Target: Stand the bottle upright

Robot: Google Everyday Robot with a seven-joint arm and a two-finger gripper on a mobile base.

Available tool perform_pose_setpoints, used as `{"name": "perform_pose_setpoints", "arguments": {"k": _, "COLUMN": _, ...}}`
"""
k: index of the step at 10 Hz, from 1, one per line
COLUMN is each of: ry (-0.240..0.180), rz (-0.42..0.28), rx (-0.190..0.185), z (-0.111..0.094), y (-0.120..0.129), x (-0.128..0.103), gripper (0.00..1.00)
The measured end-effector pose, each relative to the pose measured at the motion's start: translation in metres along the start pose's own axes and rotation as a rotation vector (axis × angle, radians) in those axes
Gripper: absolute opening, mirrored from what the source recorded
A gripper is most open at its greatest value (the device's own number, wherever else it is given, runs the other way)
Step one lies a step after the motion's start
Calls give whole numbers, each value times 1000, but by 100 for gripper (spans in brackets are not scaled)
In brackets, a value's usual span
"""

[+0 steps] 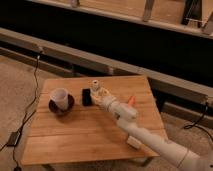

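The bottle point(94, 87), small and white with a round white cap on top, is upright near the back edge of the wooden table point(75, 135). A dark block is on the table just left of my gripper. My gripper, white, is over the table at the lower part of the bottle. I cannot tell whether it touches the bottle. My white arm point(145, 135) reaches in from the lower right.
A white mug point(60, 98) on a dark saucer sits left of the gripper. A flat pale block point(133, 143) lies near the table's front right edge under the arm. A small orange thing point(131, 100) shows beside the arm. A cable and power brick point(13, 139) lie on the floor at left.
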Motion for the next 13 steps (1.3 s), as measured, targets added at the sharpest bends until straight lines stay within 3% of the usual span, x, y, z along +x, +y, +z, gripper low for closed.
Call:
{"name": "perform_pose_setpoints", "arguments": {"k": 5, "ry": 36, "rz": 64, "rx": 15, "z": -5, "y": -12, "x": 14, "gripper": 0}}
{"name": "perform_pose_setpoints", "arguments": {"k": 13, "ry": 79, "rz": 39, "rx": 49, "z": -19, "y": -19, "x": 12, "gripper": 0}}
